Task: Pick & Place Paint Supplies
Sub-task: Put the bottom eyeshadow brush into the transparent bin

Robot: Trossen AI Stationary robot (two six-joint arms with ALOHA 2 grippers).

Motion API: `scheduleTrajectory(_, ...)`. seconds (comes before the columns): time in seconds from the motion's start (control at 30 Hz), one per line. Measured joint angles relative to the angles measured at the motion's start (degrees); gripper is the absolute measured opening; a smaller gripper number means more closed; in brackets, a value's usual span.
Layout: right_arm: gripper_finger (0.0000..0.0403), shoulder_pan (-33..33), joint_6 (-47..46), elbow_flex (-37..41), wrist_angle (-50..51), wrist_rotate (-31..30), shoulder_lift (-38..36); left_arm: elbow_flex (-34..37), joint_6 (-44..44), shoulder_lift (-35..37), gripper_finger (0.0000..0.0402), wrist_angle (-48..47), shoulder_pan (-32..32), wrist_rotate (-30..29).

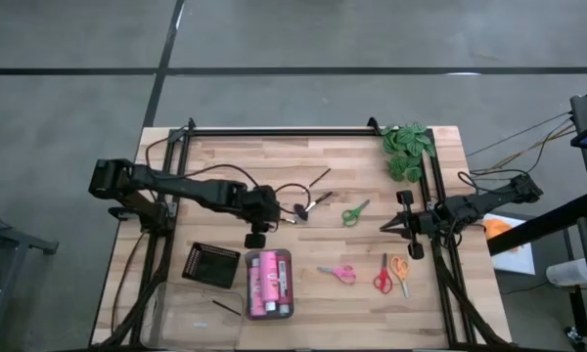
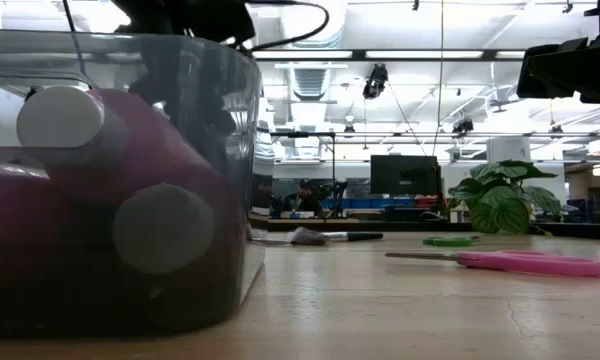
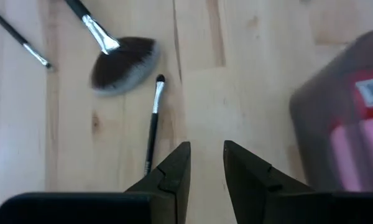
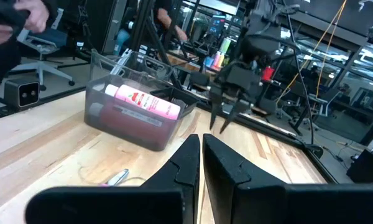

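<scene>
Pink paint bottles (image 1: 268, 284) lie in a clear bin (image 1: 287, 256) near the table's front. My left gripper (image 1: 256, 238) hangs just beyond that bin, pointing steeply down, open by a narrow gap (image 3: 206, 155) with nothing between its fingers. A fluffy black-tipped brush (image 3: 121, 65) and two thin brushes (image 3: 152, 118) lie flat on the wood past the fingertips. Green scissors (image 1: 355, 212) lie mid-table. Pink (image 1: 338, 274), red (image 1: 382, 277) and orange scissors (image 1: 401, 272) lie toward the front right. My right gripper (image 1: 396, 226) waits shut at the right side.
A black tray (image 1: 210, 264) sits left of the bin. A clear tray (image 1: 176, 313) at the front left corner holds a thin brush. A green leafy plant (image 1: 408, 152) stands at the far right corner. Bare wood lies mid-table between the brushes and the scissors.
</scene>
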State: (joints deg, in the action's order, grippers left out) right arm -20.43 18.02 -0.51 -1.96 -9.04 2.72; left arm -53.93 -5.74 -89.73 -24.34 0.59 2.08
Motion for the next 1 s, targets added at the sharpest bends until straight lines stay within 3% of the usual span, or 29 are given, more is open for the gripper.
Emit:
scheduleTrajectory(0.2, 0.0015, 0.0, 0.0, 0.0, 0.0, 0.0, 0.0, 4.7, -0.5, 0.0, 0.0096, 7.5, 2.5, 0.0)
scheduleTrajectory(0.5, 0.0015, 0.0, 0.0, 0.0, 0.0, 0.0, 0.0, 6.4, -5.2, -0.3, 0.0096, 8.8, 7.2, -0.1)
scheduleTrajectory(1.0, 0.0015, 0.0, 0.0, 0.0, 0.0, 0.0, 0.0, 5.9, -5.3, -9.7, 0.0096, 11.4, 7.8, 2.3)
